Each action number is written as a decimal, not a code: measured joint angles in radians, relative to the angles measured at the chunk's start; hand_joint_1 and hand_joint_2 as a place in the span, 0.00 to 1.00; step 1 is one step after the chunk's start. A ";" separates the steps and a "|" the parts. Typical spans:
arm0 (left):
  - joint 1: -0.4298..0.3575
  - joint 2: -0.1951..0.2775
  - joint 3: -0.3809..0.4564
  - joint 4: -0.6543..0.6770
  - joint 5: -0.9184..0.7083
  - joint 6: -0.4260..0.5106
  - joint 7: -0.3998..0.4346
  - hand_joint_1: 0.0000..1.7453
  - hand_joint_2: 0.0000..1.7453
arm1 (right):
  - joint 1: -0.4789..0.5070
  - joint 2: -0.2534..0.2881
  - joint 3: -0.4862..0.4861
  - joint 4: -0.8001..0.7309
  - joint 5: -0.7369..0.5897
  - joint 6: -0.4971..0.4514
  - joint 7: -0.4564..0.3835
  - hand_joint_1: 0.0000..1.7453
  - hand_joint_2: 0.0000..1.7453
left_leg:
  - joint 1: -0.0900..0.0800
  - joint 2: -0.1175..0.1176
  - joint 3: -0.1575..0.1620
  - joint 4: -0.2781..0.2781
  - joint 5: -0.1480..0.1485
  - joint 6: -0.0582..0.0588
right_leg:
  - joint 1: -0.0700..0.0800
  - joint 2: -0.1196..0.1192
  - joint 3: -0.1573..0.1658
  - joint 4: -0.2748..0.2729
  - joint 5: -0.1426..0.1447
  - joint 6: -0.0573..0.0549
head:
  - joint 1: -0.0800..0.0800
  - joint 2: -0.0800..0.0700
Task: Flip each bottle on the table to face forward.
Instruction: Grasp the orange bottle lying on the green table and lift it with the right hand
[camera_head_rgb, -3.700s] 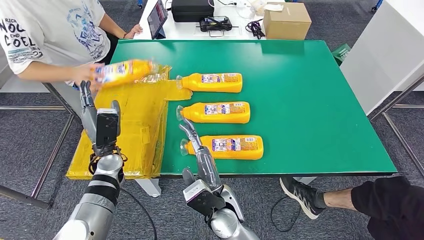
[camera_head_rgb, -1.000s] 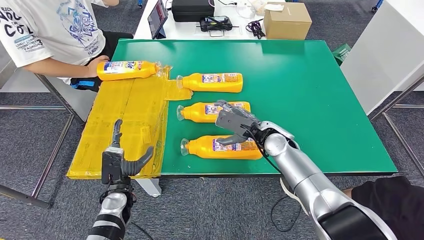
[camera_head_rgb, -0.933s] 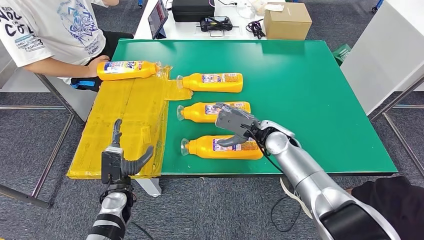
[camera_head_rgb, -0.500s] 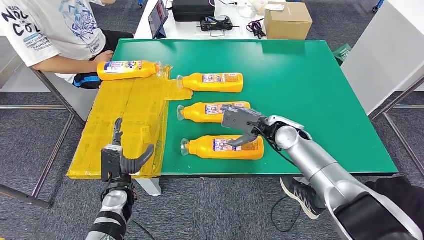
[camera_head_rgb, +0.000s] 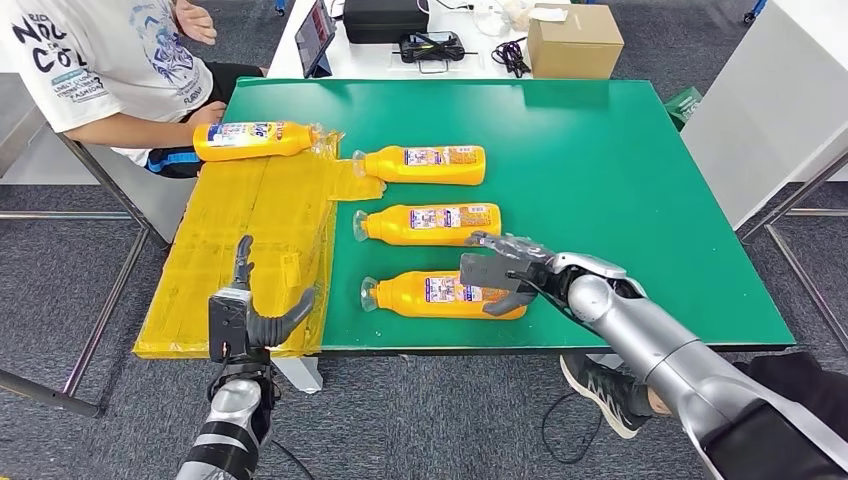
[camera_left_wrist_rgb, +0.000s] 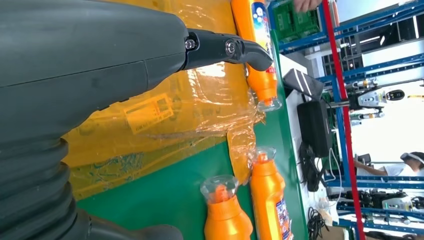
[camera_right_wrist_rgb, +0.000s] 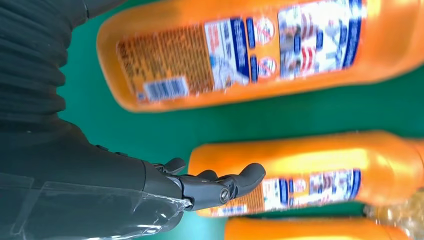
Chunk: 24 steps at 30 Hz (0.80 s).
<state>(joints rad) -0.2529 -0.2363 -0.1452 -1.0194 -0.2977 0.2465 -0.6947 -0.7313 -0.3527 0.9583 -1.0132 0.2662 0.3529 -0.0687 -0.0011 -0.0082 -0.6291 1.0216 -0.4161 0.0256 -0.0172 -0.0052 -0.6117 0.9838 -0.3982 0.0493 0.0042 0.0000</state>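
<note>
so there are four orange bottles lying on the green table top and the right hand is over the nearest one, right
Not quite. The head view shows three bottles on the green table. The fourth bottle lies on the yellow wrapped sheet at the table's left. The right hand is indeed over the nearest bottle.

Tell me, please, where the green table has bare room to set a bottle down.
The green table is bare across its right half, from the three bottles to its right edge, and along the far edge. It is crowded at left: bottles in a column, yellow sheet beside them, right hand over the nearest.
</note>
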 joint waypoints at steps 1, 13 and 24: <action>-0.001 -0.001 -0.001 0.001 0.001 -0.001 0.000 0.00 1.00 | 0.003 0.001 0.004 0.001 0.003 -0.001 0.000 0.00 1.00 | 0.000 0.000 0.000 0.000 0.000 0.000 | 0.000 0.000 0.000 0.000 0.000 0.000 | 0.000 0.000; -0.016 -0.008 -0.022 0.021 0.004 -0.007 0.005 0.00 1.00 | 0.031 0.054 0.046 0.050 0.033 -0.017 -0.004 0.00 1.00 | 0.000 0.000 0.000 0.000 0.000 0.000 | 0.000 0.000 0.000 0.000 0.000 0.000 | 0.000 0.000; -0.016 -0.009 -0.028 0.029 0.004 -0.012 0.016 0.00 1.00 | 0.031 0.082 0.063 0.122 0.120 -0.053 0.004 0.00 1.00 | 0.000 0.000 0.000 0.000 0.000 0.000 | 0.000 0.000 0.000 0.000 0.000 0.000 | 0.000 0.000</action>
<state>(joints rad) -0.2689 -0.2453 -0.1729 -0.9903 -0.2937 0.2349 -0.6787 -0.7002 -0.2702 1.0209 -0.8912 0.3864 0.2996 -0.0647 -0.0011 -0.0083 -0.6291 1.0215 -0.4160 0.0256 -0.0173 -0.0052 -0.6116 0.9837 -0.3982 0.0493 0.0045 0.0000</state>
